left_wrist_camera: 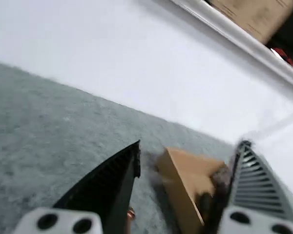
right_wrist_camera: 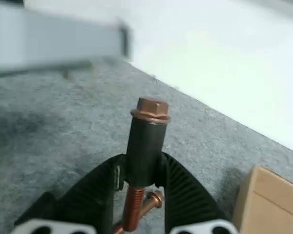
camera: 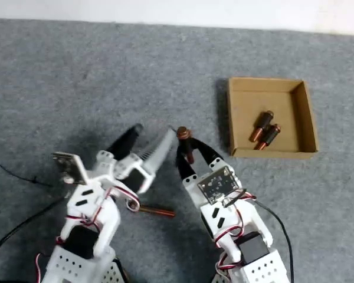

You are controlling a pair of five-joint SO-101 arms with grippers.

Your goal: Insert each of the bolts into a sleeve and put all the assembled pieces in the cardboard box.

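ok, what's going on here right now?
The right tool is shut on a dark sleeve with a copper bolt seated in it, held over the grey mat and not yet at the cardboard box. The left tool sits open beside it, holding nothing. Two assembled pieces lie in the box, and a loose bolt lies on the mat by the left arm.

No legible writing

The circuit board (camera: 216, 183) left of the cardboard box (camera: 302, 118) carries marks too small to read, and the box's walls look plain.
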